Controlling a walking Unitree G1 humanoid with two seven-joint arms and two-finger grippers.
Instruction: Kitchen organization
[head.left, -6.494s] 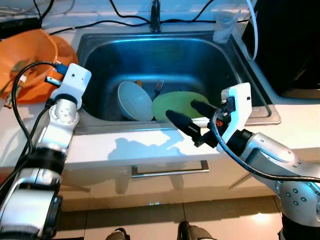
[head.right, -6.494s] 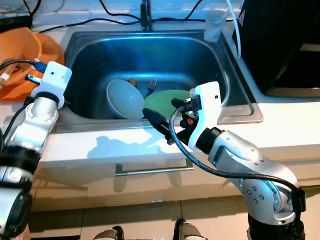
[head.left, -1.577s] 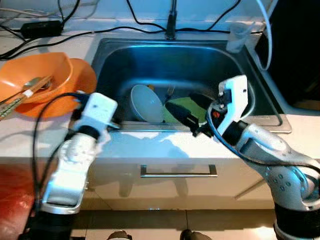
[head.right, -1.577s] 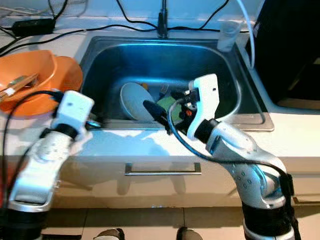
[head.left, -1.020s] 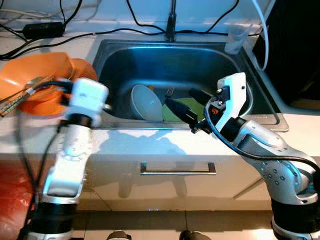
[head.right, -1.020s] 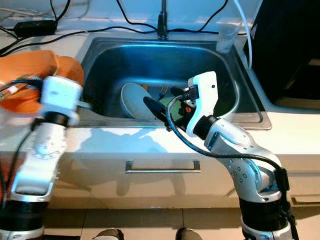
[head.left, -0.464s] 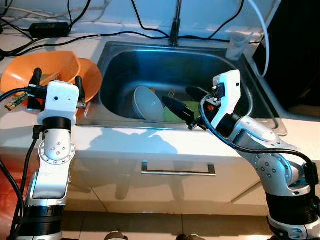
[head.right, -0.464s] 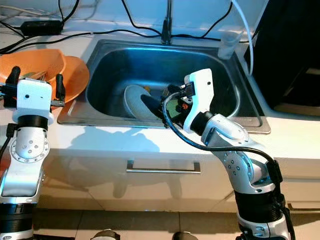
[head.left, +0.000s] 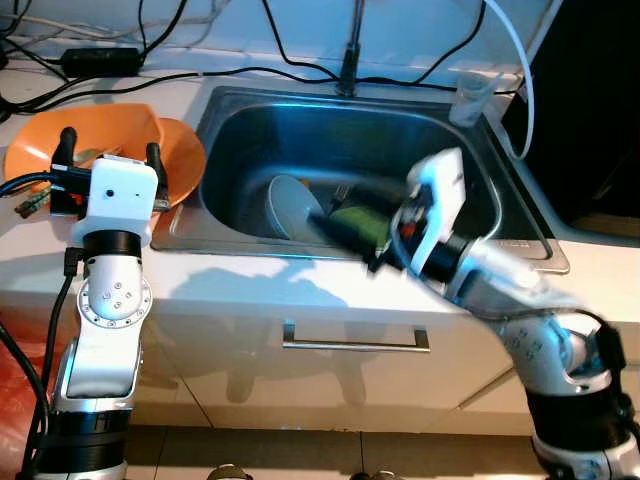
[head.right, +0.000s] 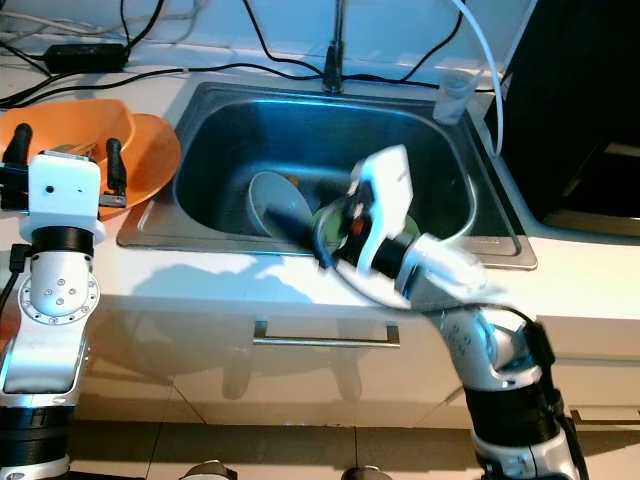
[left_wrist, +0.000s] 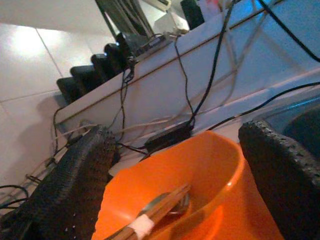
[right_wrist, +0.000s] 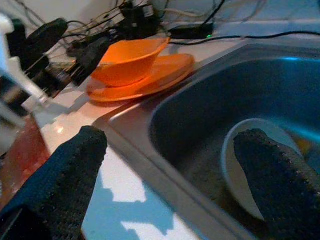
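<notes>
A pale bowl (head.left: 292, 206) leans on its side in the steel sink (head.left: 245, 130), next to a green plate (head.left: 360, 220) and a fork (head.left: 340, 190). My right gripper (head.left: 352, 214) is open and blurred above the sink's front edge, close to the green plate; its wrist view looks past both fingers (right_wrist: 65, 185) at the pale bowl (right_wrist: 255, 165). On the counter to the left, an orange bowl (head.left: 85, 150) with utensils (left_wrist: 160, 205) sits on an orange plate (head.left: 182, 158). My left gripper (head.left: 108, 158) is raised, open, just in front of that bowl.
A faucet (head.left: 350, 50) stands behind the sink and a clear cup (head.left: 470, 95) at its back right corner. A black appliance (head.left: 590, 100) fills the right counter. Cables and a power adapter (head.left: 100, 60) lie along the back wall. A drawer handle (head.left: 355, 345) is below the counter.
My right arm has swung a little left over the sink's front and is motion-blurred. The left gripper has risen to its place by the orange bowl.
</notes>
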